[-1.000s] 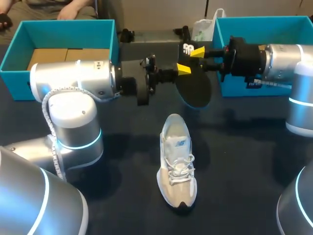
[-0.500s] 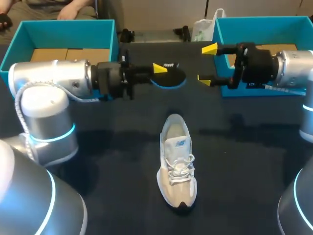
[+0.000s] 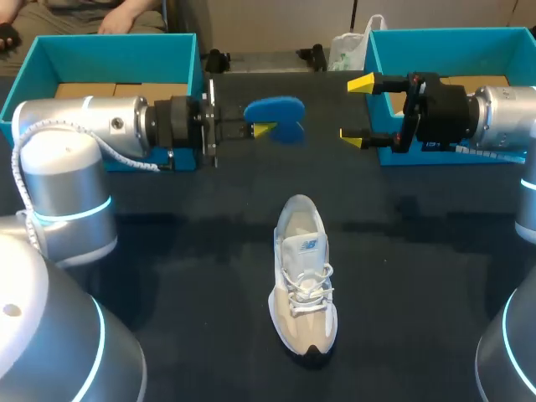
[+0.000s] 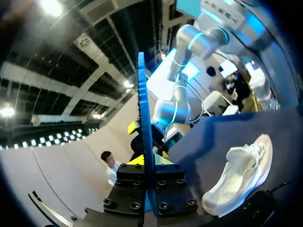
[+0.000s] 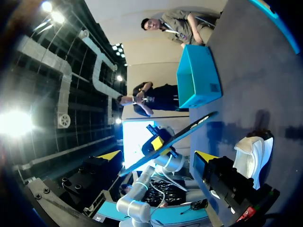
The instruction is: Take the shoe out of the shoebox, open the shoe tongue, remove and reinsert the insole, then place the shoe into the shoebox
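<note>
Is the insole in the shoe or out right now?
Out. The left hand grips the blue insole in the air, apart from the shoe.

No word or number can be made out from here. The shoe (image 3: pixel 303 276), lying on the worktop (image 3: pixel 435 251) well apart from the right gripper (image 3: pixel 356 110), bears a small blue logo on its tongue. The shoebox (image 3: pixel 377 59) just beside that gripper carries a label (image 3: pixel 435 145) whose print is too small to read.
</note>
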You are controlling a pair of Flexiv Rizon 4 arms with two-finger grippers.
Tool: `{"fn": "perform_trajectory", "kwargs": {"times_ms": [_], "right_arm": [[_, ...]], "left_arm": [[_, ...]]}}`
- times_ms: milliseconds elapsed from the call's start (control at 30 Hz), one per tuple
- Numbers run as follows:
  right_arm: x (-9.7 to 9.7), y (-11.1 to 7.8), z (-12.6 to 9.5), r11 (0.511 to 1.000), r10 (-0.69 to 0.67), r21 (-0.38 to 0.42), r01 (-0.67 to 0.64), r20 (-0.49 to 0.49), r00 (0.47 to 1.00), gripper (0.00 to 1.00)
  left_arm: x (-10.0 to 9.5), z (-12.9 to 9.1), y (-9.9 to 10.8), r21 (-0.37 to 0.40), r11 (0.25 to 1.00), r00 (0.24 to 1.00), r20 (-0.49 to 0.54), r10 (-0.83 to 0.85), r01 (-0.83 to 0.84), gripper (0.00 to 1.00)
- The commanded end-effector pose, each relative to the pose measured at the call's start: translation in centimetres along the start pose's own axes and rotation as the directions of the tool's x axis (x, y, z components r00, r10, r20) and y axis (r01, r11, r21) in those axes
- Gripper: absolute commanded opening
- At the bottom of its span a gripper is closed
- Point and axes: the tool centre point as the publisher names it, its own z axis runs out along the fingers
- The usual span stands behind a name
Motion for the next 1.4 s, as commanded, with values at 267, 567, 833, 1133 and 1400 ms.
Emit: {"fn": "perform_trajectory", "kwargs": {"times_ms": [267, 567, 833, 1133, 1400], "right_arm": [[0.0, -0.1, 0.1, 1.0, 0.0, -0.002, 0.0, 0.001, 1.0, 1.0], [0.0, -0.1, 0.1, 1.0, 0.0, -0.002, 0.0, 0.001, 1.0, 1.0], [0.0, -0.1, 0.1, 1.0, 0.0, -0.002, 0.0, 0.001, 1.0, 1.0], [0.0, -0.1, 0.1, 1.0, 0.0, -0.002, 0.0, 0.001, 1.0, 1.0], [0.0, -0.1, 0.1, 1.0, 0.0, -0.002, 0.0, 0.001, 1.0, 1.0]], "left_arm": [[-1.5, -0.5, -2.1, -0.192, 0.842, 0.855, -0.032, -0.518, 0.503, 0.0], [-1.6, -0.4, -1.6, -0.212, 0.759, 0.773, -0.023, -0.633, 0.615, 0.0], [-1.2, -1.5, 0.3, -0.201, 0.301, 0.32, 0.067, -0.945, 0.932, 0.0], [-0.8, -2.5, 0.7, -0.216, 0.111, 0.138, 0.113, -0.984, 0.97, 0.0], [-0.2, -0.6, 2.8, -0.163, -0.3, -0.281, 0.13, -0.951, 0.94, 0.0]]}}
